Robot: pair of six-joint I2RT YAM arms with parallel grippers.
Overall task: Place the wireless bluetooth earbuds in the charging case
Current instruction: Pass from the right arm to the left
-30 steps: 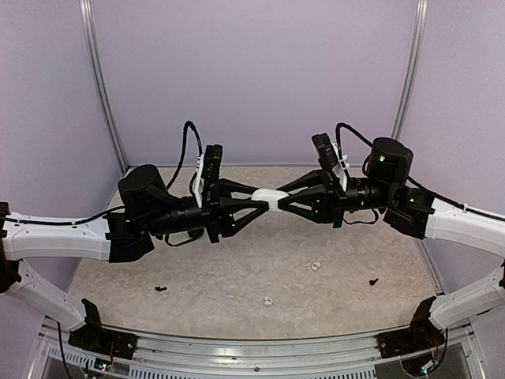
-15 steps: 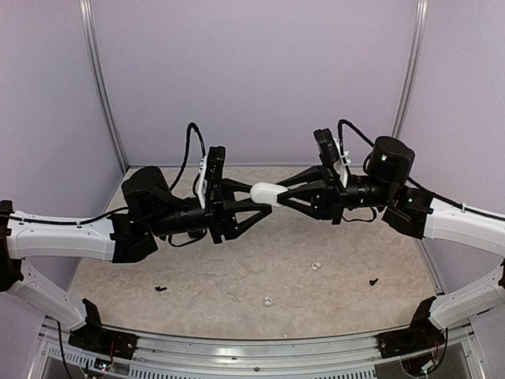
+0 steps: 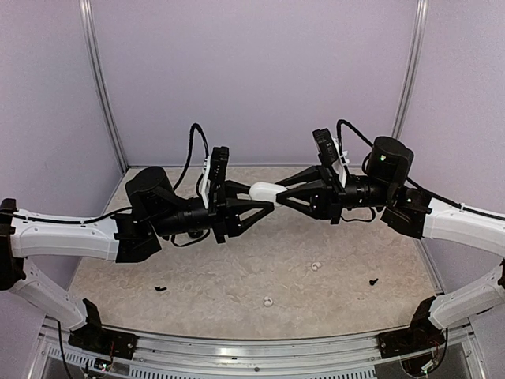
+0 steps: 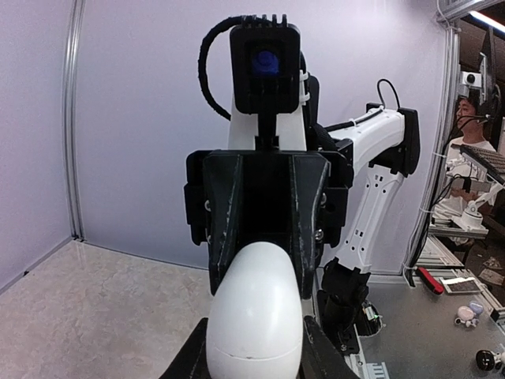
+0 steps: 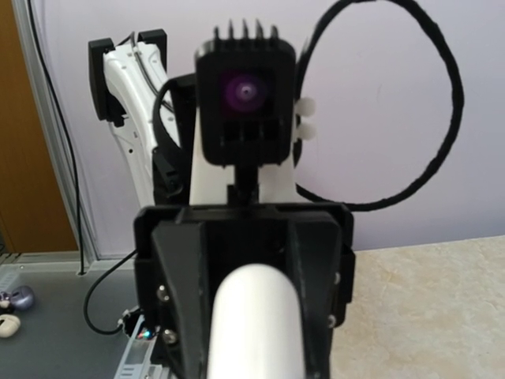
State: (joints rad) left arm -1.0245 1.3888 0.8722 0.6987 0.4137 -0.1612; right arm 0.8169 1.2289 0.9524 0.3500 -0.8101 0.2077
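Observation:
The charging case (image 3: 263, 190), a smooth white oval, hangs in mid-air above the table between both arms. My right gripper (image 3: 277, 194) is shut on its right end. My left gripper (image 3: 263, 200) comes in from the left, one finger on each side of the case. In the left wrist view the case (image 4: 256, 316) fills the gap between my left fingers (image 4: 186, 363), its lid seam closed. In the right wrist view the case (image 5: 252, 324) points away from the camera. Two small white earbuds lie on the table, one (image 3: 316, 267) at right and one (image 3: 267, 302) near the front.
Tiny black screw-like bits lie on the table at front left (image 3: 161, 289) and right (image 3: 373, 281). Purple walls with metal posts (image 3: 102, 95) close in the back and sides. A metal rail (image 3: 252, 347) runs along the near edge.
The case has risen slightly and tilted, still in the right gripper. The left gripper has narrowed slightly around it but has not closed on it yet.

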